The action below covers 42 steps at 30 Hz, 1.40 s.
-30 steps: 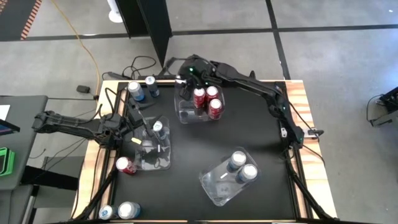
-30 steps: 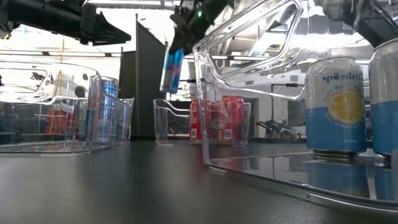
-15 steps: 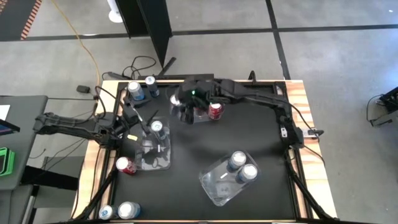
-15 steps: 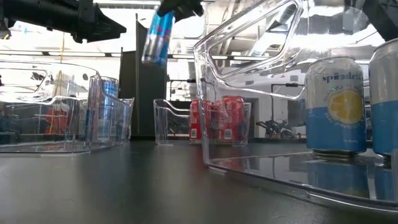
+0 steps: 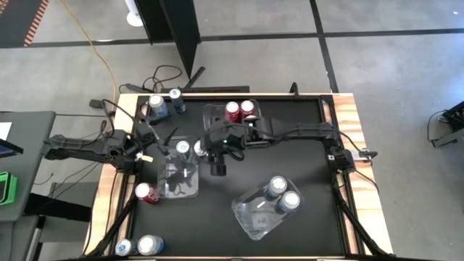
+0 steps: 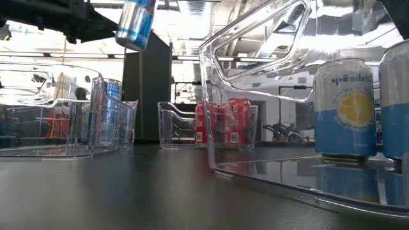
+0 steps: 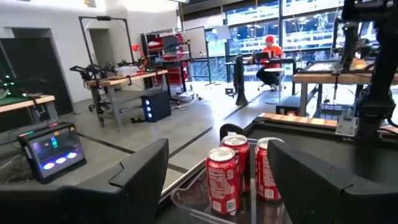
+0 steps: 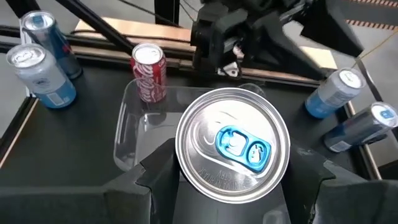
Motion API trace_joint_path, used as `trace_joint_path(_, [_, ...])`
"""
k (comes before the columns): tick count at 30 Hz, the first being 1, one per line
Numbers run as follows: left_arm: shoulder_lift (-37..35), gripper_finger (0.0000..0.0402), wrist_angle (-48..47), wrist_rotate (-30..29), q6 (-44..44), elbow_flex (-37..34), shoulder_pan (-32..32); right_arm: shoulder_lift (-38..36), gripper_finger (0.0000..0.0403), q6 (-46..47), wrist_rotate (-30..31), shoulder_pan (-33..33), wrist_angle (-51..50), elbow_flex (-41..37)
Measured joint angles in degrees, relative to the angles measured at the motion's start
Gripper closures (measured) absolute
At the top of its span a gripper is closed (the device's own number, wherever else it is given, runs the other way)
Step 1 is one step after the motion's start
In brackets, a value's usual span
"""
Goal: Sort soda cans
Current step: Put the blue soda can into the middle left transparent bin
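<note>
My right gripper (image 8: 233,186) is shut on a dark blue soda can (image 8: 233,146), its silver top with the blue tab facing the wrist. The can (image 6: 135,24) hangs tilted in the air by the far right corner of the left clear bin (image 5: 179,177), which holds one can (image 5: 183,148). My left gripper (image 7: 233,186) stands open at the table's left side with nothing between its fingers (image 5: 147,147). Red cans (image 7: 224,177) stand in the far bin (image 5: 217,116). Two light blue cans (image 5: 283,194) stand in the near right bin. My right gripper pinches the dark blue can's side wall (image 8: 180,168) between its two fingers (image 8: 155,180), one on each side, close under the top rim. The fingers come slanting down from the table's right. The can is lifted clear and tilted, its top toward the wrist.
Loose cans stand on the table: a red one (image 5: 147,192) beside the left bin, two at the far left corner (image 5: 158,107), two at the near left corner (image 5: 148,245). The dark mat between the bins (image 5: 290,159) is bare.
My right gripper has swung from over the far bin of red cans toward the table's left and near side, carrying the dark blue can, which stays lifted and tilted. It now hangs by the left bin. My left gripper has drawn back slightly toward the left edge.
</note>
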Motion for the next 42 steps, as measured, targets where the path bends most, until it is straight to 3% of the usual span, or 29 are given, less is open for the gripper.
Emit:
trace_joint_path(16, [-10.44, 0.0132, -8.11, 8.00, -1.45, 0.00, 0.00, 8.58, 0.0182, 1.06, -8.30, -3.24, 7.08, 0.02])
trace_joint_path(27, [-11.43, 0.0132, -8.95, 9.45, -1.92, -0.02, 0.00, 13.50, 0.0182, 1.33, -9.27, -3.86, 8.06, -0.05])
trace_joint_path(42, [-11.45, 0.0132, -9.41, 9.58, -1.96, -0.02, 0.00, 14.35, 0.0182, 1.54, -9.25, -3.86, 8.19, 0.02])
